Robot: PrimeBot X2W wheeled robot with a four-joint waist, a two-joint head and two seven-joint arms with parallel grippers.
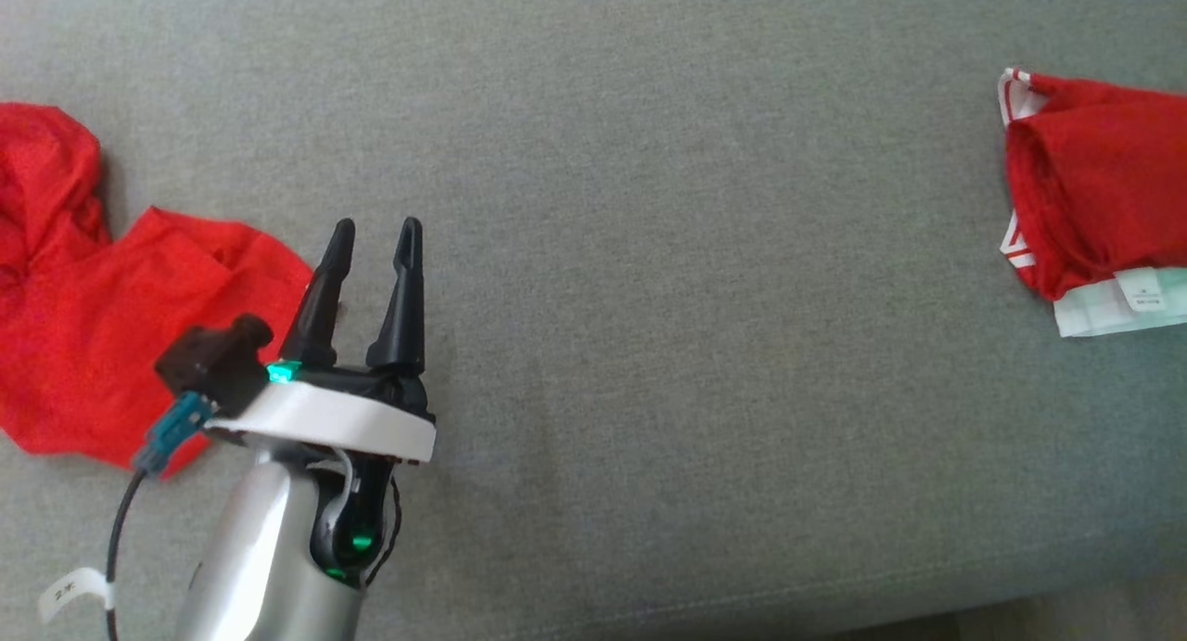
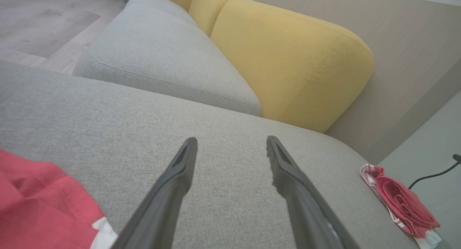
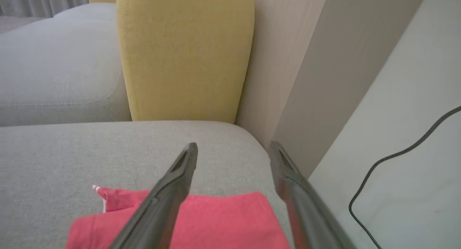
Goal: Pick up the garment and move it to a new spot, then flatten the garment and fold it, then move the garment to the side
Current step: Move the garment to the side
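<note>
Grey fabric sofa seat (image 1: 649, 159) holds a crumpled red garment (image 1: 83, 344) far left; the left arm's fingers (image 1: 405, 288) hover apart beside it. Far right lies the folded red white-trimmed garment (image 1: 1085, 196), apparently set aside, the right arm's fingers (image 3: 173, 191) spread above it, empty.

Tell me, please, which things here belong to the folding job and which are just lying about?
Job: folded garment, below the open right gripper; the seat it lies on.
Lying about: crumpled garment beside the open left gripper, perhaps next; cushion; cable.
</note>
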